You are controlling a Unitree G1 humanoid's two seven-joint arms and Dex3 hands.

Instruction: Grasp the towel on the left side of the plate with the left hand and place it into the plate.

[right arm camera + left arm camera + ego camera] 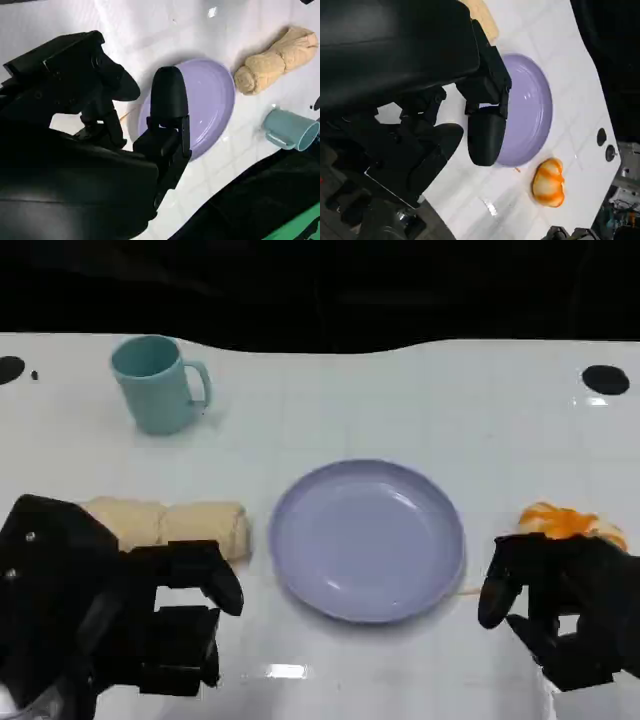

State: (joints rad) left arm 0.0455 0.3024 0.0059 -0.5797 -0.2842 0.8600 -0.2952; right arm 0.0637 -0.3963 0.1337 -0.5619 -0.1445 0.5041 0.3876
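The left robot hand (pixel 185 615) hovers low over the white worktop (pixel 400 390), holding nothing, its black fingers (pixel 215 575) nearly closed and reaching forward. Just beyond those fingers, touching none of them as far as the head view shows, lies the rolled cream-yellow cloth towel (pixel 170 525), stretched sideways across the front of the hand; part of its near edge is hidden behind the hand's black shell. To the inner side of the left robot hand, just beside the towel's end but apart from it, sits the round lavender plastic plate (pixel 368 538), bare inside. In the left wrist view one finger (pixel 485 135) overlaps the plate's rim (pixel 540 105); whether it is over the plate or only in front of it I cannot tell.

Well beyond the left robot hand stands a light teal mug with a handle (pixel 155 385), upright.

The right robot hand (pixel 560 605) hangs on the far side of the plate from the towel, fingers (pixel 497 590) parted and grasping nothing. Just beyond it lies a rounded orange-and-white object (pixel 570 523), close to its fingers; contact cannot be judged. The right wrist view shows the towel (pixel 277 57) and mug (pixel 290 130) past the plate (pixel 210 100).
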